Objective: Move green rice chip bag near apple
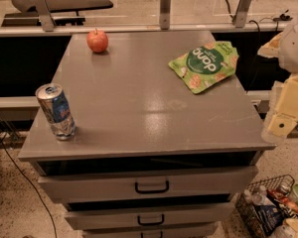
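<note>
Grey cabinet top [139, 113]: green rice chip bag [204, 66] sits well apart from apple [97, 40]. Off right hangs the gripper [284, 119] (open). Reaching for the bag comes first.

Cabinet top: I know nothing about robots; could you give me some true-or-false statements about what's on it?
1. The green rice chip bag touches the apple. False: they lie apart, bag far right, apple far left.
2. The blue-and-silver drink can stands at the front left. True.
3. The gripper holds the bag. False: it hangs beside the right edge of the cabinet, off the bag.
4. The cabinet has drawers with dark handles. True.
</note>
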